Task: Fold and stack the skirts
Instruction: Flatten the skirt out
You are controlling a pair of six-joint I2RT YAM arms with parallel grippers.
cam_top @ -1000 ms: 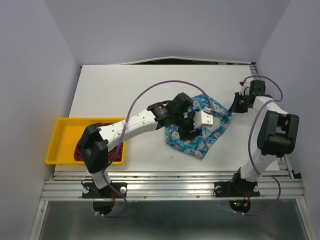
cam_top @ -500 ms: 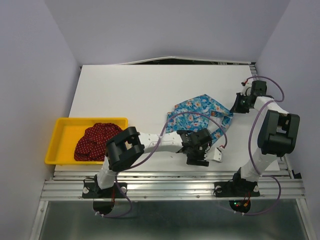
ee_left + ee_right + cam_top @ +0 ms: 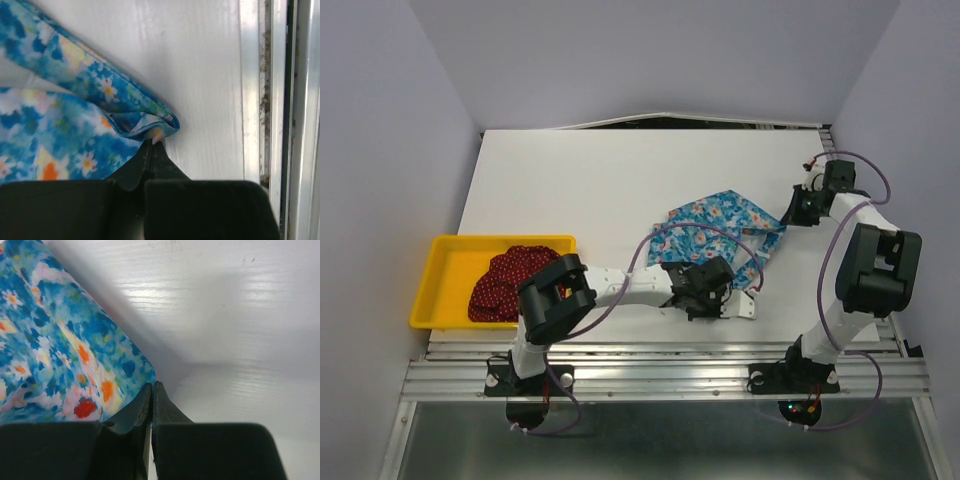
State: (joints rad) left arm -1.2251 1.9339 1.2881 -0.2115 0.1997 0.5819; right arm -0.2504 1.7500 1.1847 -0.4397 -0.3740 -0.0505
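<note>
The blue flowered skirt [image 3: 720, 222] lies bunched on the white table right of centre. Its near hem [image 3: 150, 122] is pinched between the tips of my left gripper [image 3: 153, 143], which is shut on it close to the table's front edge. In the top view the left gripper [image 3: 750, 298] sits at the skirt's near right side. My right gripper [image 3: 151, 385] is shut on the skirt's far right corner [image 3: 135, 360], low over the table, and shows as the right gripper [image 3: 788, 215] from above. The dark red dotted skirt [image 3: 507, 282] lies crumpled in the yellow tray [image 3: 440, 262].
The yellow tray stands at the table's left front corner. Metal rails [image 3: 660, 365] run along the near edge, right beside my left gripper, and show as the rails [image 3: 285, 100] in the left wrist view. Grey walls close in both sides.
My left arm swung from on top of the blue skirt down to its near hem and shut on it. The skirt has hardly changed shape. The right gripper held its corner still.
</note>
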